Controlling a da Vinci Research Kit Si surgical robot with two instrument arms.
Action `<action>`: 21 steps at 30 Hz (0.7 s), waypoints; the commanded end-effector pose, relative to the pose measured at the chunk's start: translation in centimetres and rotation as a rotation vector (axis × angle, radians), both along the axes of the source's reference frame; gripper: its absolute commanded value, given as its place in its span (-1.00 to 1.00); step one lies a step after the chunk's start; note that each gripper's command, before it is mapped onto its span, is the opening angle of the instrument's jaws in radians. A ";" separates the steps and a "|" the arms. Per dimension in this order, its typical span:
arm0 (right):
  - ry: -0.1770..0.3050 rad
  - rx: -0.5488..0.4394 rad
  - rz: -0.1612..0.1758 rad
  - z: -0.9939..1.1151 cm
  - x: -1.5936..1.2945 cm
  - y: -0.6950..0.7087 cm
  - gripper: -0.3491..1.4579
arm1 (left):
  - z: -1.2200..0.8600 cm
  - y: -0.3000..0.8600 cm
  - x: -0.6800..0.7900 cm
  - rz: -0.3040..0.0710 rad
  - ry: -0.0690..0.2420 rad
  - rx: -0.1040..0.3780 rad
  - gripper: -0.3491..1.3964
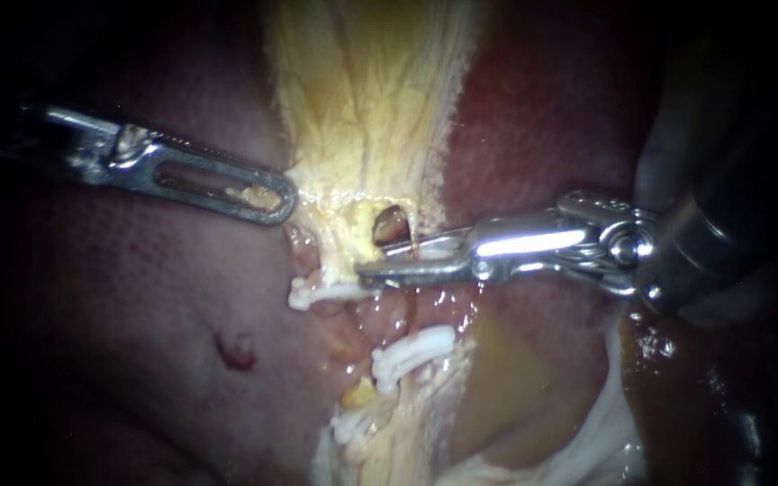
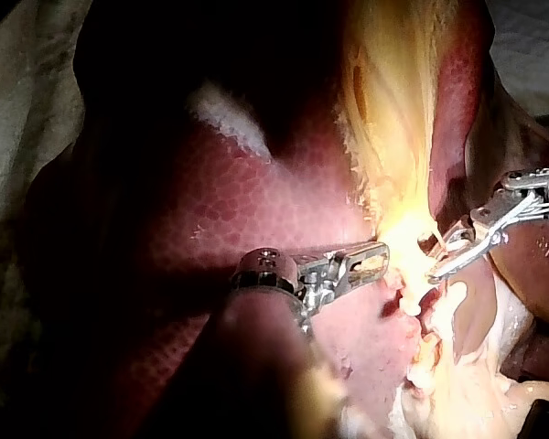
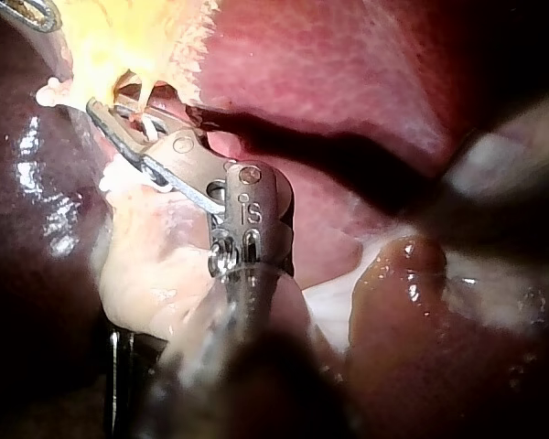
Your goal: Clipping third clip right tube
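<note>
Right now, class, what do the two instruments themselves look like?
The left instrument is silvery metal: a long flat tip with an oval slot, a round pin behind it, then a dark shaft. The right instrument is shiny silver too, with two thin jaws, a jointed wrist with round pins and a thick grey shaft.

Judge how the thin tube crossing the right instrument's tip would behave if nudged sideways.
The tube looks thread-thin, so it would probably bend aside rather than resist. The wet shine on the tissue around it suggests it may slip. Being so fine beside the right instrument, it could tear under a hard push.
</note>
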State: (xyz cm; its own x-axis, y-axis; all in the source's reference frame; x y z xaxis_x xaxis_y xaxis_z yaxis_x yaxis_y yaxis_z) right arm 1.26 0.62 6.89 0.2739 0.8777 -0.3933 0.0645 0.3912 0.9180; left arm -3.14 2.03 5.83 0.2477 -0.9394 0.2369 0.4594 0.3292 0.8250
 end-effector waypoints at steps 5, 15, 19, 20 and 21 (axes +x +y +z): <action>0.000 0.000 0.000 0.00 0.00 0.00 -0.86 | 0.00 0.00 0.01 0.000 0.000 0.000 -1.00; -0.006 -0.040 0.018 0.01 0.07 0.00 -0.12 | -0.01 0.00 0.02 -0.001 0.001 0.000 -1.00; 0.000 -0.070 0.015 0.02 0.11 -0.02 -0.08 | -0.02 0.00 0.03 0.000 0.001 0.000 -1.00; 0.001 -0.076 0.014 0.02 0.11 -0.02 -0.08 | -0.02 0.00 0.03 0.000 0.001 0.000 -1.00; 0.001 -0.077 0.014 0.02 0.12 -0.03 -0.08 | -0.02 0.00 0.03 0.000 0.000 0.000 -1.00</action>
